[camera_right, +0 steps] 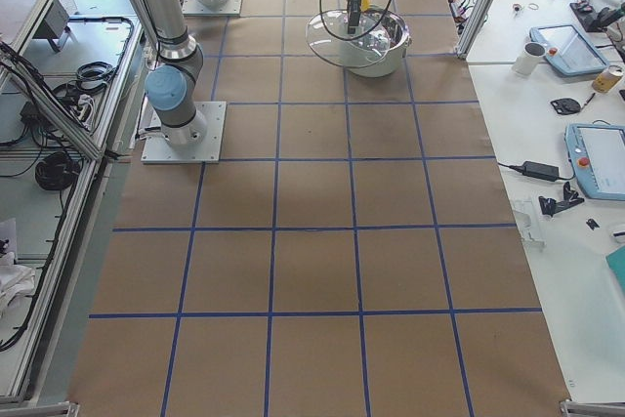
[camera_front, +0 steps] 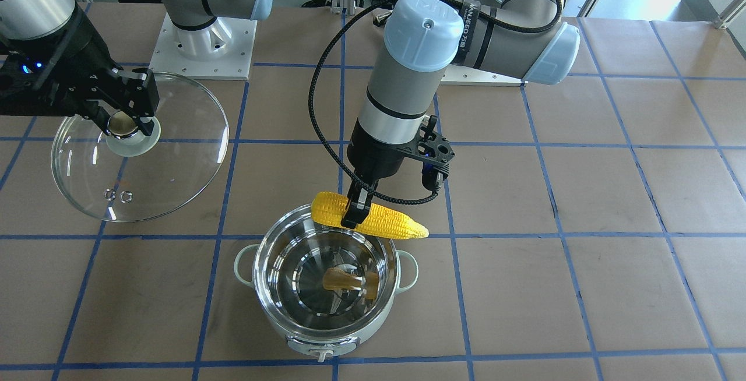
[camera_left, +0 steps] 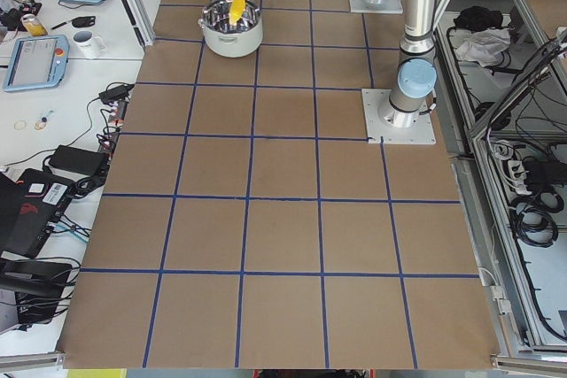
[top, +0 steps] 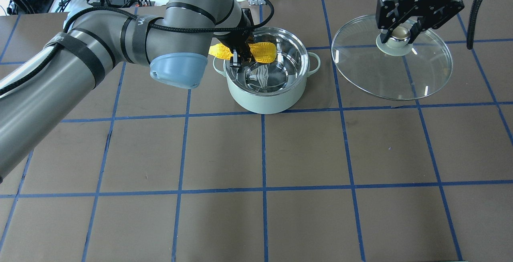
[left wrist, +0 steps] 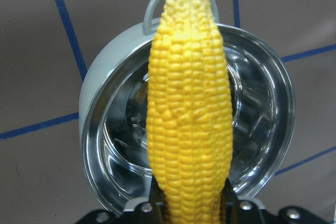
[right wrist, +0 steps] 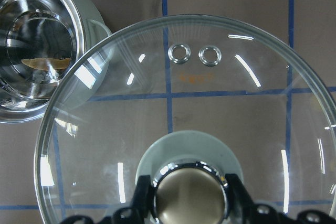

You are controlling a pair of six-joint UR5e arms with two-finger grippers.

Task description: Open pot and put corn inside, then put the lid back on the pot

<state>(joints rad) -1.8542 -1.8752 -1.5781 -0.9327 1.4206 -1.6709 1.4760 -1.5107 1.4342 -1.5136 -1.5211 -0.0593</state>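
The pale mint-green pot (camera_front: 326,288) (top: 266,71) stands open, its steel inside bare. My left gripper (camera_front: 355,213) (top: 239,55) is shut on the yellow corn (camera_front: 373,218) (top: 248,51) (left wrist: 189,119) and holds it level over the pot's rim, its pointed end sticking out past the pot. My right gripper (camera_front: 125,122) (top: 396,33) is shut on the knob of the clear glass lid (camera_front: 145,148) (top: 400,73) (right wrist: 189,119) and holds it beside the pot, above the table. The pot also shows in the right wrist view (right wrist: 31,45).
The table is covered in brown paper with a blue tape grid. The two arm base plates (camera_front: 204,40) stand at the robot's side. Side benches hold tablets, a mug and cables (camera_left: 53,59) beyond the table's edge.
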